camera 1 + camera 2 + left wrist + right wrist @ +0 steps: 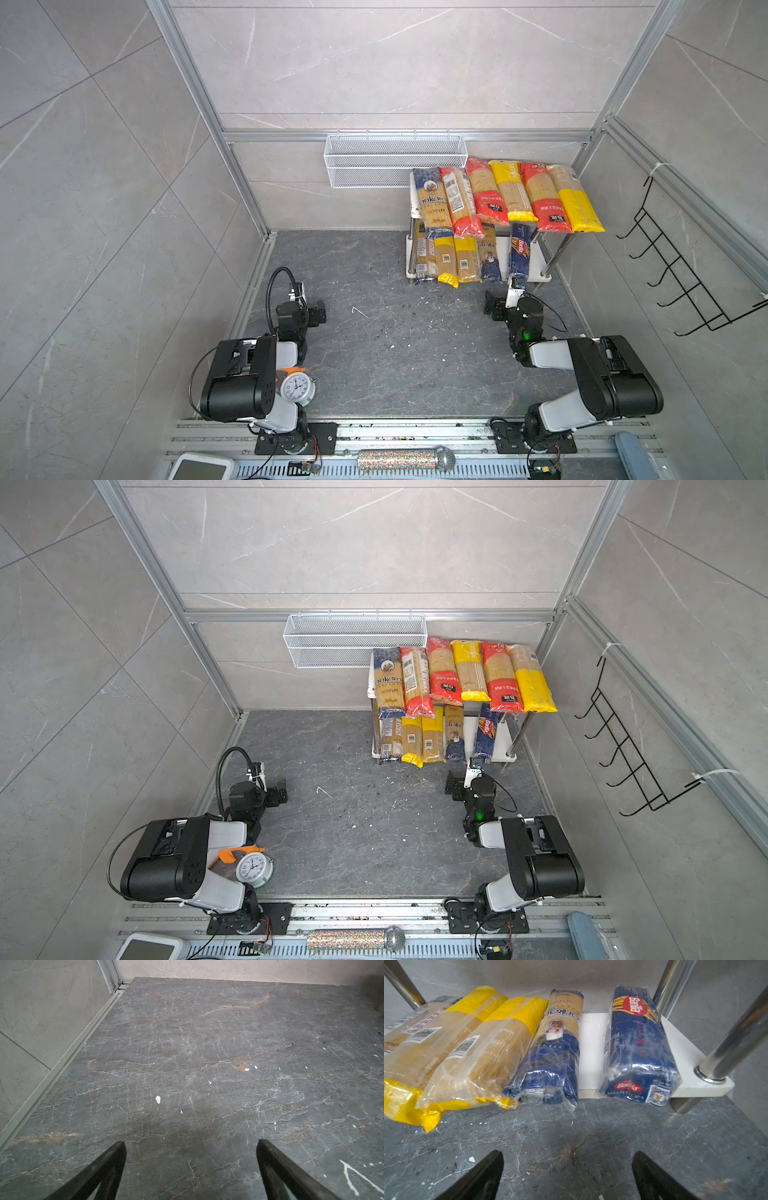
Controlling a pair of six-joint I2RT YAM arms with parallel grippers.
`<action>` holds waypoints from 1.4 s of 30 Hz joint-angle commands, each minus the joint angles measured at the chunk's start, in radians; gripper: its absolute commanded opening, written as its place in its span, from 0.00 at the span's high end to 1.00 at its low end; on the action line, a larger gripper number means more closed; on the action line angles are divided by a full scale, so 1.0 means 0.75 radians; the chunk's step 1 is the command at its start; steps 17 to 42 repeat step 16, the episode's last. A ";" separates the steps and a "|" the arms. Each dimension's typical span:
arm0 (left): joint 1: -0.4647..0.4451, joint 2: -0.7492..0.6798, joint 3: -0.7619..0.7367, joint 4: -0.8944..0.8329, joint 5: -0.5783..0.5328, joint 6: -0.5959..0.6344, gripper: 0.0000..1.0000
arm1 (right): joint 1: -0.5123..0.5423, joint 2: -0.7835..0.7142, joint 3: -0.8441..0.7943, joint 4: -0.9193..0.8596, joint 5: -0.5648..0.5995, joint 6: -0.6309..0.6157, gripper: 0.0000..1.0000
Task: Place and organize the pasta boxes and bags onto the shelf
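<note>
From my station I see the white two-tier shelf on shiny metal legs (503,254) at the far right of the dark grey veined stone table (395,340), against the back wall. Its upper board carries a row of six long clear spaghetti bags (512,191) laid side by side, with red, yellow and dark blue ends that reach past the front edge.

On the lower board the dark blue Barilla cardboard box (637,1043) lies flat near the right front leg, its near end just over the board's edge. A strip of bare white board separates it from the dark blue-ended clear bag (556,1049). Beyond that come two yellow-ended clear bags (492,1047) touching each other, and one more pack (422,259) at the far left. The near ends of these bags overhang onto the table.

My right gripper (568,1155) is open with nothing between its fingers. It is low over the table just in front of the lower board, facing the gap between the box and the blue-ended bag. My left gripper (191,1142) is open too and holds nothing. It is well apart from the shelf, over bare table on the left side.

A white wire mesh basket (392,160) hangs on the back wall beside the shelf, and a black wire hook rack (681,266) hangs on the right wall.
</note>
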 commanded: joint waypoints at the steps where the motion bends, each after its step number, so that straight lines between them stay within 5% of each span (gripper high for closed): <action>1: 0.009 -0.019 0.029 0.030 0.031 -0.001 0.00 | 0.000 -0.003 0.014 -0.015 -0.013 -0.005 0.00; 42: 0.010 -0.020 0.032 0.026 0.028 -0.001 0.00 | 0.000 -0.002 0.018 -0.021 -0.015 -0.004 0.00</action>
